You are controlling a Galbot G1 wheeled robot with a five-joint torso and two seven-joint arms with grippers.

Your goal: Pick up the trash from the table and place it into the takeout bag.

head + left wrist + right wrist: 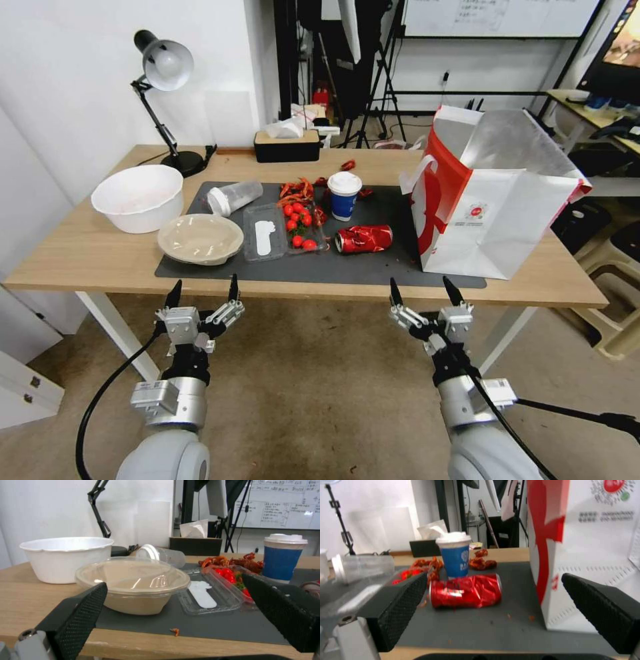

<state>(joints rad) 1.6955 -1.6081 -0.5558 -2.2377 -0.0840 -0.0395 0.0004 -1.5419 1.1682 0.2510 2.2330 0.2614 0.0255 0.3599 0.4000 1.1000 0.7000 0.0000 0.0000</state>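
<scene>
Both claws, left claw (203, 288) and right claw (425, 286), gape short of the table (80, 253).

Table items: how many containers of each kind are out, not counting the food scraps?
Bowls: 2, white bowl and lidded beige bowl
Cups: 2, blue paper cup and clear cup on its side
Cans: 1, crushed red can
Clear trays: 1
Bags: 1, takeout bag
Total: 7
</scene>
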